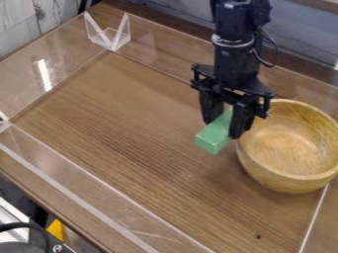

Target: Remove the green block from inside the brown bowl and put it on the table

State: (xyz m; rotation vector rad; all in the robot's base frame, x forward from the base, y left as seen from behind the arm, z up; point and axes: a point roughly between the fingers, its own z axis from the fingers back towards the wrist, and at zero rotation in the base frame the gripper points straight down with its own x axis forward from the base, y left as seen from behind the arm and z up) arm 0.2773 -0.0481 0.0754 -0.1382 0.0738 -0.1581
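The green block (214, 136) hangs tilted between the black fingers of my gripper (224, 126), which is shut on it and points straight down. The block is outside the brown bowl (294, 148), just left of the bowl's rim and low over the table (119, 128). Whether its lower end touches the wood I cannot tell. The light-brown bowl stands at the right with nothing in it.
Low clear plastic walls (53, 59) edge the tabletop. A clear folded stand (109, 32) sits at the far left corner. The dark arm (240, 30) rises above the gripper. The front table edge runs along the lower left.
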